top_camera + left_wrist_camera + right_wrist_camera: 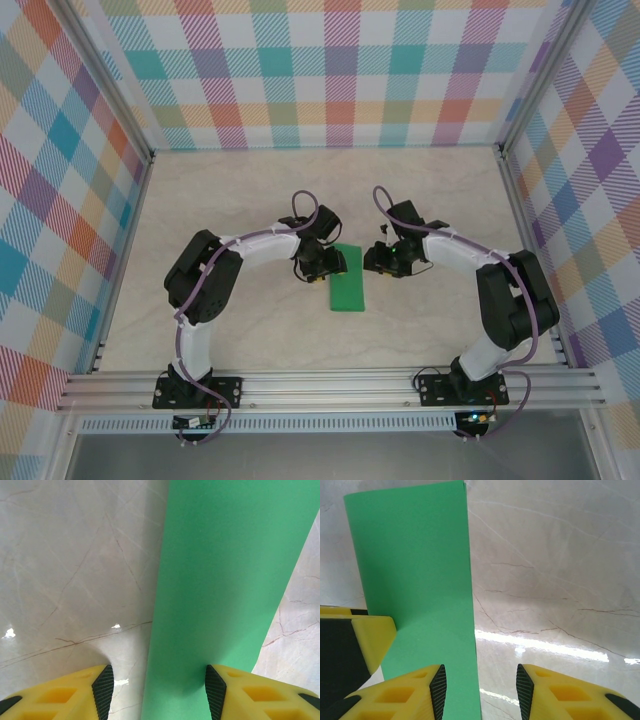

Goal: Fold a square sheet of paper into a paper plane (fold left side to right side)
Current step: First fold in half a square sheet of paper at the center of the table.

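Since the bright green sheet of paper [347, 285] reads as a narrow rectangle, roughly half as wide as it is long, the left-to-right fold looks made. The step in hand is probably setting the crease.

- **Near end:** the strip's near end lies free, flat on the pale marble-look table [250, 200], midway between the arms.
- **Top view:** further out, the left gripper [328, 263] sits at the strip's left long edge. The right gripper [380, 260] is just beside the right long edge. Both are over the far half.
- **Left wrist view:** the yellow fingers are spread, with the black pads [103, 692] either side of the paper's left edge. Nothing is pinched.
- **Right wrist view:** the fingers are likewise spread and straddle the right edge, one over green and one over table. A yellow-and-black block [355, 640] sits over the paper's left side, likely the other arm's finger.
- **Unclear:** can't tell which long edge is the fold, or whether the layers line up.

**Doing it well:**
- Pin one side flat with one finger so the layers don't skate.
- Run the other finger along the folded edge, near end to far end, in a single pass.
- Press down, not across. Thin paper on a slick top will likely slide or buckle if shoved sideways.

The strip's far end looks flat with square corners, well apart from the checked walls [340, 70].
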